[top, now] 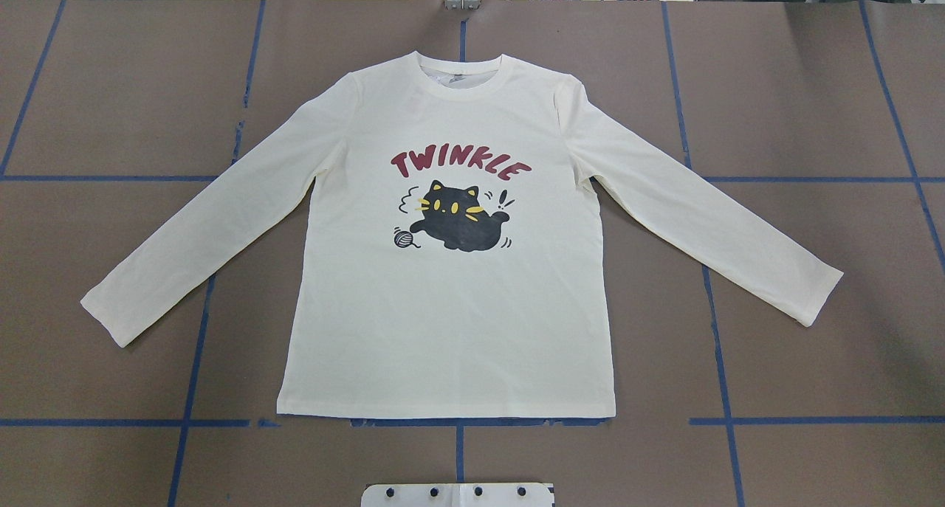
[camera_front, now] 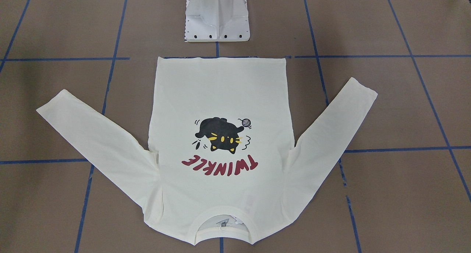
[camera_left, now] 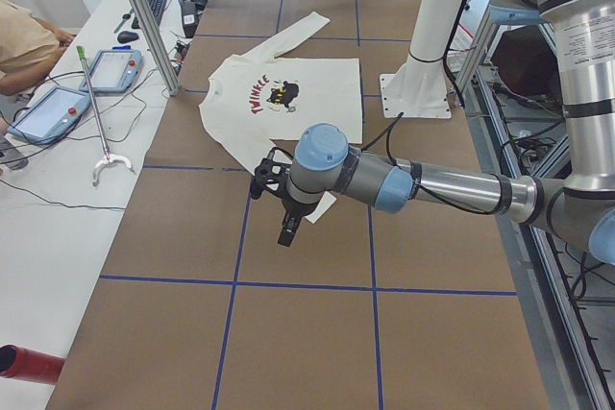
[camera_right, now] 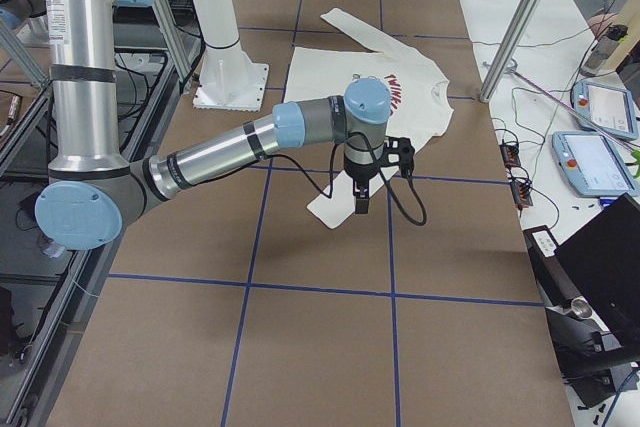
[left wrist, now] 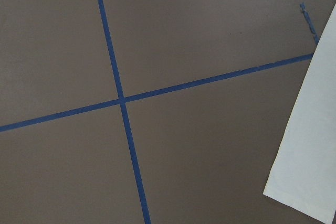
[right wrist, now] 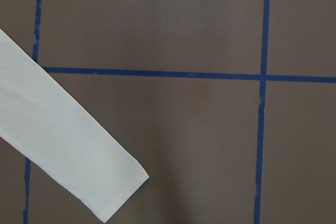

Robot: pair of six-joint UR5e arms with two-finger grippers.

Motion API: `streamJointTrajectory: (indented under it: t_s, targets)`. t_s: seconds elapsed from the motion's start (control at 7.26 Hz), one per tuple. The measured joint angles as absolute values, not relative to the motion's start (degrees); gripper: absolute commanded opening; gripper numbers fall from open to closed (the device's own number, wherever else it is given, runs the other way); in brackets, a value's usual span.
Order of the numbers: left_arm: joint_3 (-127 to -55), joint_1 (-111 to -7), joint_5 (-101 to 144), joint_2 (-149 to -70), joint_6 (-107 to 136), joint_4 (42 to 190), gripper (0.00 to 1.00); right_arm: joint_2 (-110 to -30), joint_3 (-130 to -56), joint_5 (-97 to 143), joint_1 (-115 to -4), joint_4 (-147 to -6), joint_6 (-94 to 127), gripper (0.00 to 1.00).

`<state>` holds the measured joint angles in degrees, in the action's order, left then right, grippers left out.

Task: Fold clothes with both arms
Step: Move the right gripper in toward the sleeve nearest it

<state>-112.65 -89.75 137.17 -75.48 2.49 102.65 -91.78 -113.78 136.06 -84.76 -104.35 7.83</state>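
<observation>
The shirt [top: 443, 330] lies flat, print up, collar at 12 o'clock — I'd pinch the cuffs [top: 103, 319] at 8 and 4 squarely, together — my left gripper [camera_left: 286, 230] and right gripper [camera_right: 361, 201] are both open.

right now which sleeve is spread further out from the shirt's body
The sleeve on the robot's right. Its cuff lies further sideways from the T-shirt body; the left-side sleeve angles in closer.
</observation>
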Motion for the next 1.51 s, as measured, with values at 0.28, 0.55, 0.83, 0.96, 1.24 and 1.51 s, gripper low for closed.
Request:
streamJointTrajectory:
  t_s: [0.28,0.55,0.83,0.96,1.24,1.51]
  targets:
    - [-113.1,-89.2,137.0,-74.9,2.4,102.4,1.00,-94.3,-113.4,136.3,-84.6,-103.4,7.5,1.00]
    - [-114.5,-88.8,137.4,-73.2,2.3,102.6,1.00,-95.0,-113.3,137.0,-83.4,-101.8,7.7,1.00]
    - [-115.3,-88.7,138.1,-72.6,2.3,103.5,1.00,-95.3,-113.1,138.0,-77.3,-98.9,8.5,1.00]
    - [-115.4,-88.6,138.7,-72.6,2.4,103.8,1.00,-95.5,-112.6,138.4,-73.2,-95.3,10.8,1.00]
    - [-115.4,-88.6,139.1,-72.7,2.4,104.0,1.00,-95.8,-109.0,138.2,-68.2,-87.0,16.6,0.98]
    - [-115.5,-88.5,139.3,-72.8,2.4,104.0,1.00,-95.3,-103.3,136.8,-65.1,-75.7,27.2,0.96]
